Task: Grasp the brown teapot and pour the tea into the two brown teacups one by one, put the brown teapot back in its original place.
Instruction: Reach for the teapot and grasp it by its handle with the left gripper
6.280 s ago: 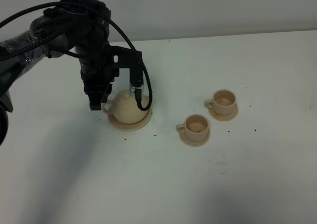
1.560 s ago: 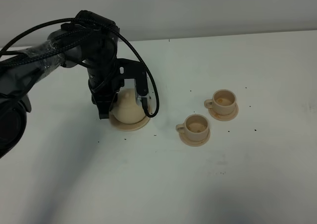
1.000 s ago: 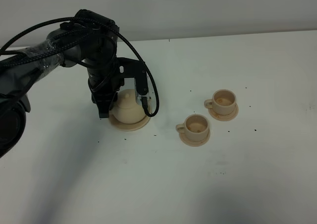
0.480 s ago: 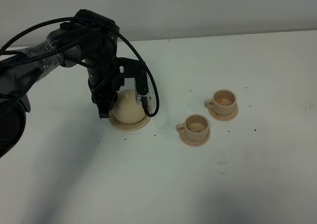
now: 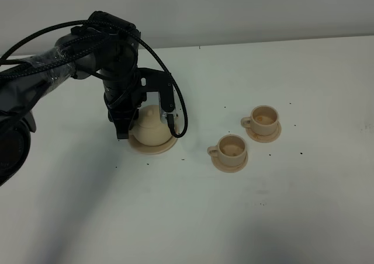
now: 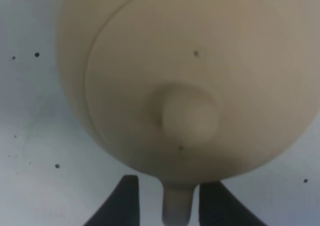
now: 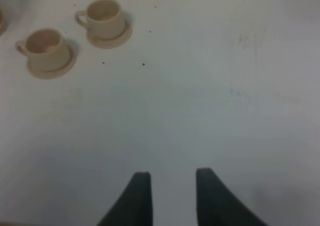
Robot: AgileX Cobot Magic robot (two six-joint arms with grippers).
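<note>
The brown teapot (image 5: 152, 129) sits on its wide saucer, the original place (image 5: 158, 148), left of centre on the white table. My left gripper (image 5: 123, 129) hangs at the pot's left side, where the handle is hidden behind it. In the left wrist view the teapot (image 6: 185, 76) fills the frame, and my left gripper (image 6: 172, 182) is open, its dark fingers straddling the handle (image 6: 176, 208) with a slim gap on each side. The two brown teacups (image 5: 231, 147) (image 5: 264, 117) stand on their saucers to the right. They also show in the right wrist view (image 7: 46, 45) (image 7: 104, 16), far from my open, empty right gripper (image 7: 172, 186).
A black cable (image 5: 175, 103) loops from the left arm over the teapot's right side. Small dark specks dot the white table (image 5: 245, 217). The table's far edge meets a pale wall (image 5: 263, 10). The right arm is outside the exterior high view.
Over the last second nothing has visibly moved. Since the earliest frame my left arm has come lower and turned in closer against the teapot's handle side.
</note>
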